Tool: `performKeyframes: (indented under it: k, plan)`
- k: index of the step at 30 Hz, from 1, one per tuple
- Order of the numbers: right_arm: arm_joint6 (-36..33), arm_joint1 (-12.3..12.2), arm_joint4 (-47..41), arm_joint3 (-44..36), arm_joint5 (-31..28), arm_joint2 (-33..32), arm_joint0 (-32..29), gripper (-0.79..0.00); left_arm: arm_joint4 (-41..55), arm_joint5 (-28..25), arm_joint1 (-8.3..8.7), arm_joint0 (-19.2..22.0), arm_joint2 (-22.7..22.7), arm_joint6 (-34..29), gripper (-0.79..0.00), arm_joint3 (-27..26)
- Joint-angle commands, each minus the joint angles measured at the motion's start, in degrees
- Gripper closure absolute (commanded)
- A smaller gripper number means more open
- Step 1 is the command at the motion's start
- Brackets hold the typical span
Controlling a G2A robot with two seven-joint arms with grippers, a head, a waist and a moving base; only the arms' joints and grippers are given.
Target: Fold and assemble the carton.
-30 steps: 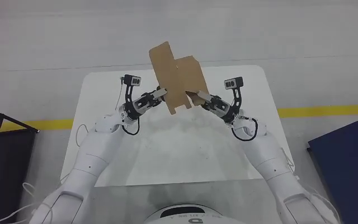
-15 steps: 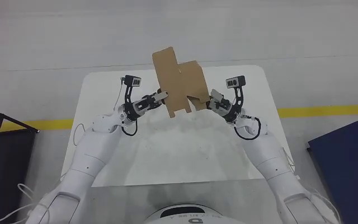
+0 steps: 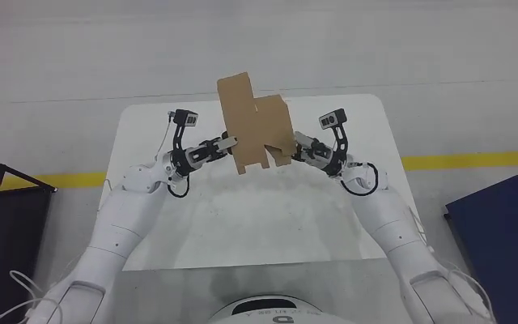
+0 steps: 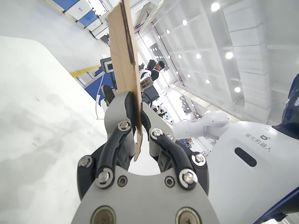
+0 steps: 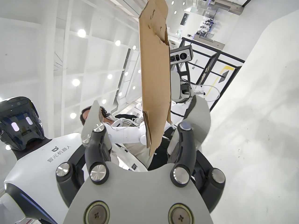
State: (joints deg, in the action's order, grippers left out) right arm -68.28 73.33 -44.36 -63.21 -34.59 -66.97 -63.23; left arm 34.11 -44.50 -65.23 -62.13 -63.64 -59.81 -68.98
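**Flat carton held above the bench, one claw clamped on it and one open**

Seen from above, a white bench with rounded corners stands on a grey floor. A yellow line runs across the floor to either side of the bench.

A flat, unfolded brown carton is raised in the air over the far middle of the bench, clear of its surface. It lies roughly level and tilts a little. Its far edge is stepped, with one longer flap on the robot's left side. A small notch is cut into its near edge.

The left claw meets the carton's near left edge. In the left wrist view, the left claw is closed on the carton. Its dark pads press against both faces of the board, which rises edge-on away from the camera. The bench lies off to one side.

The right claw sits at the carton's near right corner. In the right wrist view, the right claw is spread wide. The corner of the carton hangs in the gap, and neither of the fingers is seen pressing on it. The bench shows beyond.
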Motion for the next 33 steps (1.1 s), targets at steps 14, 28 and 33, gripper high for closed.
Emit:
performKeyframes:
  k: [14,28,33]
  plan:
    - [0.6,0.1,3.6,2.4,-0.2,0.9,1.2,0.0,-1.0,-2.0,2.41,0.9,3.4,2.0,-0.151,0.4]
    - [18.2,-1.5,21.6,-4.1,-9.7,-5.2,-3.9,0.0,2.1,-5.9,4.03,2.2,-0.4,5.9,-0.785,6.7]
    - [18.2,-1.5,21.6,-4.1,-9.7,-5.2,-3.9,0.0,2.1,-5.9,4.03,2.2,-0.4,5.9,-0.785,6.7]
